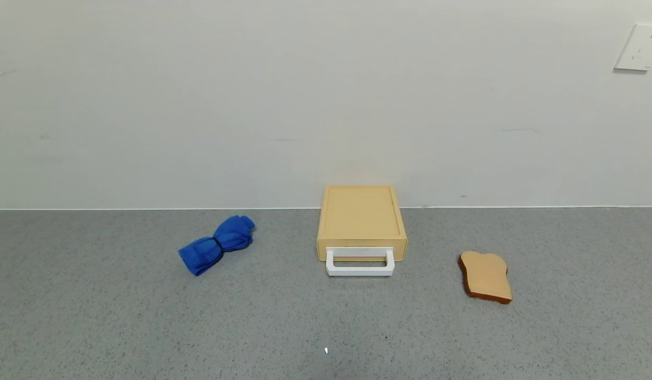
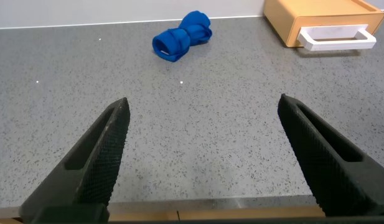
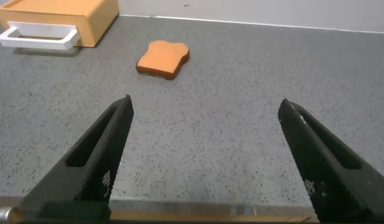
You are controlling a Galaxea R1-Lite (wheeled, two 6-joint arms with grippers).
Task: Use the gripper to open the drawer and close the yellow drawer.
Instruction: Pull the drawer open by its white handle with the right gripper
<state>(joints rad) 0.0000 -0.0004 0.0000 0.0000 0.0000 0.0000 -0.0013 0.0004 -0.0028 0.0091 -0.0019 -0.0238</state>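
Note:
The flat pale yellow-tan box (image 1: pixel 361 216) sits at the back middle of the grey table, against the wall. Its drawer is pushed in, and the white loop handle (image 1: pixel 360 263) faces me. The handle also shows in the left wrist view (image 2: pixel 338 37) and in the right wrist view (image 3: pixel 39 36). Neither arm shows in the head view. My left gripper (image 2: pixel 204 106) is open and empty above the table's near edge, far from the box. My right gripper (image 3: pixel 207 106) is open and empty near the same edge, also far from the box.
A blue rolled cloth (image 1: pixel 217 244) lies left of the box, seen too in the left wrist view (image 2: pixel 181 36). A tan toast-shaped slice (image 1: pixel 485 276) lies right of the box, seen too in the right wrist view (image 3: pixel 162 59). A white wall plate (image 1: pixel 638 47) is high on the right.

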